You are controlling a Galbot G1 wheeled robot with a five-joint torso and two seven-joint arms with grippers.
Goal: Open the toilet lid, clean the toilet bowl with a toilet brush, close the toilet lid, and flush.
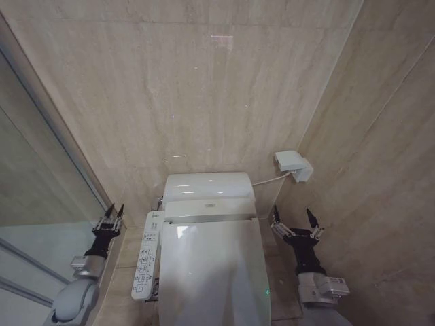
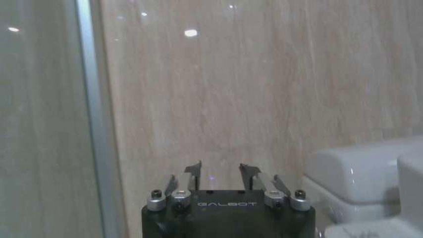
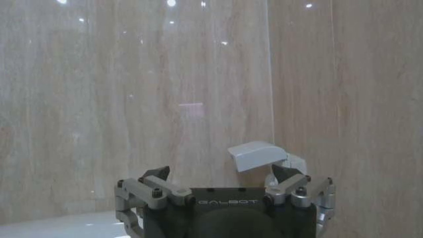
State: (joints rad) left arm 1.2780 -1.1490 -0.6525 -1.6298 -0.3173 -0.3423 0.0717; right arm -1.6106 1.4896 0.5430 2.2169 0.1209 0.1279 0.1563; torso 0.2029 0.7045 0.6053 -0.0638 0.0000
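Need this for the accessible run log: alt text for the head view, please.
A closed toilet lid sits low in the centre of a beige-tiled corner, a button panel along its left side. The nearly closed left gripper and open right gripper hang on either side, touching nothing; a white wall box sits right.

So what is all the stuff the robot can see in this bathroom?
toilet lid: one, white, shut over the toilet, bottom middle.
tank: one, white, behind the lid against the wall.
button panel: one, white, long, along the lid's left side.
wall box: one, white, on the right wall, a cable running to the tank.
walls: beige stone, behind and right.
glass panel: one, left side.
left gripper: one, black, nearly closed, left of the toilet.
right gripper: one, black, open, right of the toilet.
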